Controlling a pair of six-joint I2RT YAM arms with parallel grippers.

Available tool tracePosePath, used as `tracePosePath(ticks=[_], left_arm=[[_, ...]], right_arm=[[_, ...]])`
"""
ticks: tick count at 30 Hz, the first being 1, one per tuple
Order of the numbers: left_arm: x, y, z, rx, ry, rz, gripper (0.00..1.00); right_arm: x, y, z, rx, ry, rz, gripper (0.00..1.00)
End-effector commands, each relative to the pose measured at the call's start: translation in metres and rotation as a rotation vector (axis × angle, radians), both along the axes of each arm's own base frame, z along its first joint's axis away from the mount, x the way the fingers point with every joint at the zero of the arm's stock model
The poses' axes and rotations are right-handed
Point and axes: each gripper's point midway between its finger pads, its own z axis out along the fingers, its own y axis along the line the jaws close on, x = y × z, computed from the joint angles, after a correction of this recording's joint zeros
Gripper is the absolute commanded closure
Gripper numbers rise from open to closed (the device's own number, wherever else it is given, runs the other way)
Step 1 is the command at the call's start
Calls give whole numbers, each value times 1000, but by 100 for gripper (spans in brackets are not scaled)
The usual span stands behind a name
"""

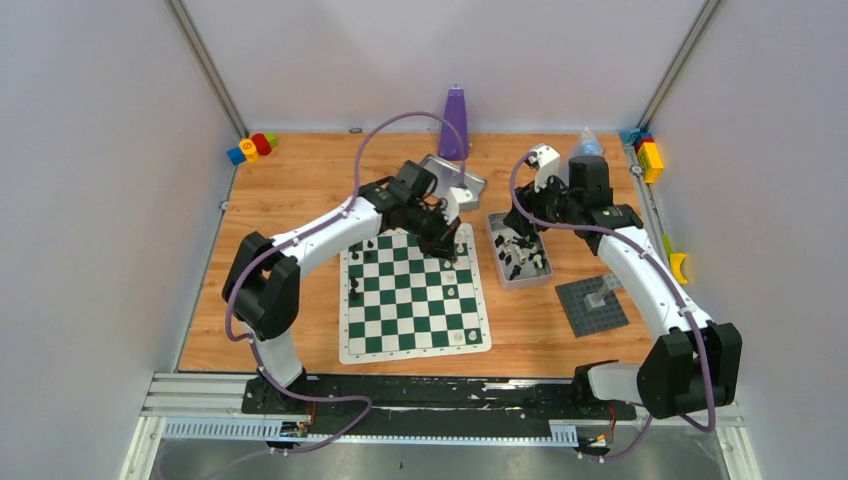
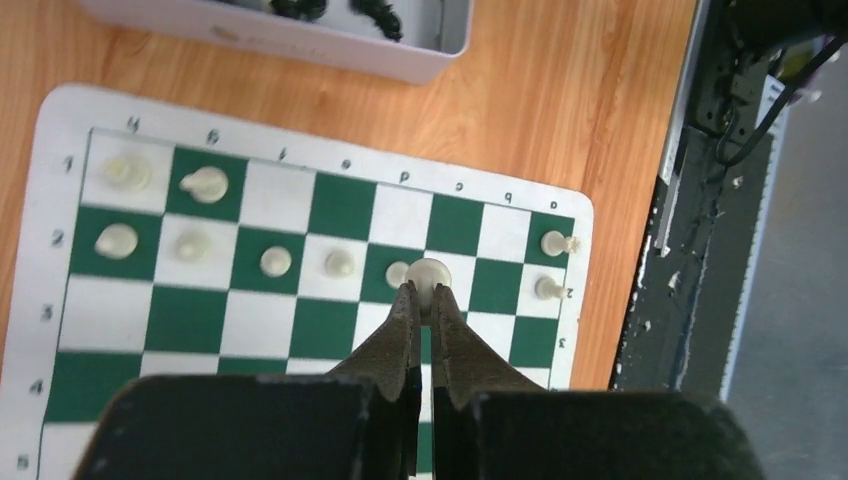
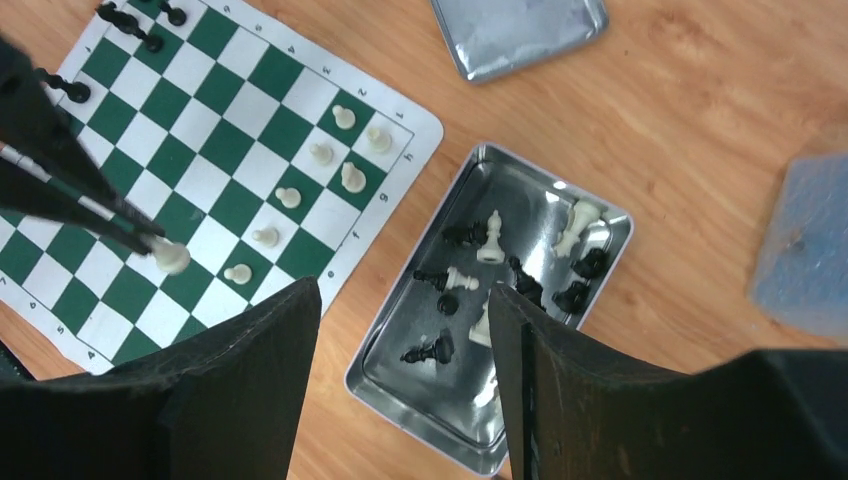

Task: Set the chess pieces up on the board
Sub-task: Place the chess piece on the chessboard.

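The left end effector (image 2: 424, 302) pinches a white pawn (image 2: 431, 271) at its tips over the board (image 2: 300, 330), extending the pawn row, while the right end effector (image 3: 402, 300) hangs spread above the metal tin (image 3: 610, 225) of unplaced chess pieces (image 3: 490, 240).

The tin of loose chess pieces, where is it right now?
In the top view the tin sits just right of the board, under the right gripper, with the grey baseplate further right.

The wooden table (image 1: 300, 180) carries the checked board (image 1: 405, 312) in the middle. Just beside it on the right lies a metal tin (image 1: 522, 283), then a dark grey baseplate (image 1: 585, 310). At the back are a silver tray (image 1: 472, 186), a purple cone (image 1: 454, 125) and coloured blocks (image 1: 251, 147) in the corner.
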Motion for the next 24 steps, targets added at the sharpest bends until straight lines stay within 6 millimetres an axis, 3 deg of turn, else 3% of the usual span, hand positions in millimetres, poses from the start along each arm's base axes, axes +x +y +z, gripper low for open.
tracePosePath(ticks=[1, 7, 10, 17, 24], left_arm=[[-1, -35, 3, 23, -237, -63, 100], [-34, -70, -25, 64, -319, -154, 100], [-46, -78, -41, 81, -331, -182, 100], [-63, -77, -69, 123, -335, -222, 99], [-76, -72, -83, 147, -329, -248, 99]], right_arm=[[-8, -6, 5, 48, -26, -7, 37], [-4, -24, 3, 61, -18, -60, 38], [-4, -27, 3, 64, -21, -65, 38], [-3, -28, 2, 60, -22, -64, 38], [-4, -27, -2, 59, -14, -56, 38]])
